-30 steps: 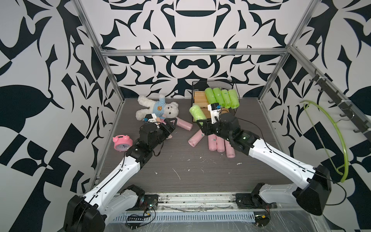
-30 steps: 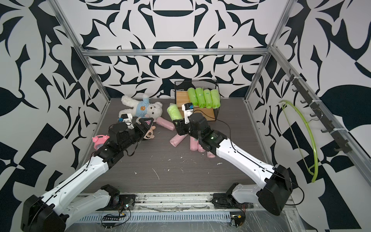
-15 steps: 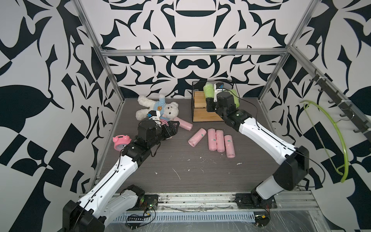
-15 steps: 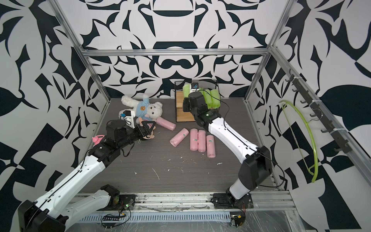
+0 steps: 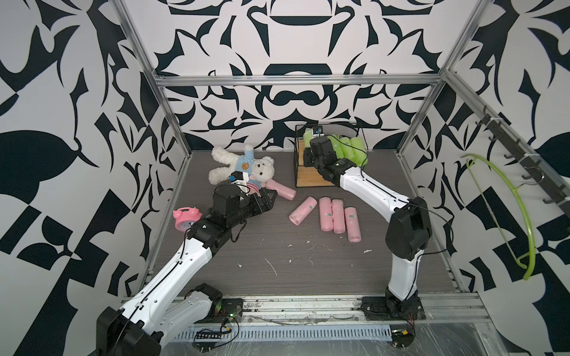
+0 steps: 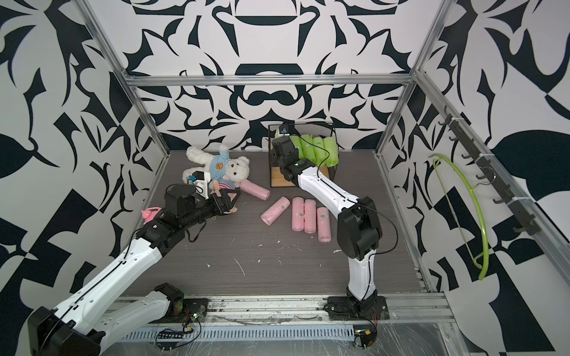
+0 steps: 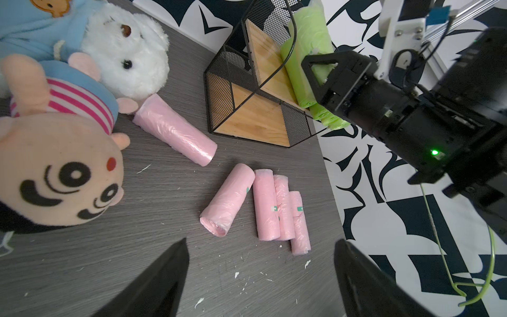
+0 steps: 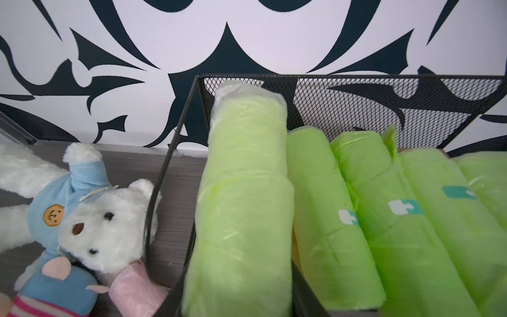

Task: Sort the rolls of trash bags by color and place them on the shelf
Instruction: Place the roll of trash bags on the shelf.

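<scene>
Presently my right gripper (image 7: 315, 67) clamps a lime green plastic trash-bag roll (image 8: 241, 205) at the nine o'clock end of the black wire shelf (image 8: 356, 82). My left gripper (image 7: 260, 274) gapes empty, with five pale pink rolls (image 5: 325, 214) at the shelf's six o'clock.

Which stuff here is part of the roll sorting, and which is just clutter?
Job: held green roll, four shelved green rolls, five pink rolls, shelf.
Clutter: teddy bear, striped doll, pink alarm clock.
</scene>
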Motion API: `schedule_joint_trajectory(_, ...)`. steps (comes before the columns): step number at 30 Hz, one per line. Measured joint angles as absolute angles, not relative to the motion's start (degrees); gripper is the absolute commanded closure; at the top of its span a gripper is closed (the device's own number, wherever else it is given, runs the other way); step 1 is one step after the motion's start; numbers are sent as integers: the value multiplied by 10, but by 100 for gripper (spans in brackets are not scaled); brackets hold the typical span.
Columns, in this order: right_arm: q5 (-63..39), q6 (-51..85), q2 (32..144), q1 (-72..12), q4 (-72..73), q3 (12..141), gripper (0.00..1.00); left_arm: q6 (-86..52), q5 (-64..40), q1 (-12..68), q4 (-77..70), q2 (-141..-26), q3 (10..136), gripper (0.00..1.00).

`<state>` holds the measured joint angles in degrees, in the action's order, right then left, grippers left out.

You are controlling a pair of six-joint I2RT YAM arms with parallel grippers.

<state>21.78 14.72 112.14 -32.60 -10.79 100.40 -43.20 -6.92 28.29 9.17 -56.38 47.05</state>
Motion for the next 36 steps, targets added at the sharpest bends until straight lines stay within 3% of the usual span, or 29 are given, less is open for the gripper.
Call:
schedule_joint_trajectory(16,269,130,1235,-326,-132,1100,52,-432,-73,283,93,-564,470,10)
schedule_joint_trajectory(36,279,124,1203,-324,-130,1090,39,-432,-75,283,93,-562,470,9)
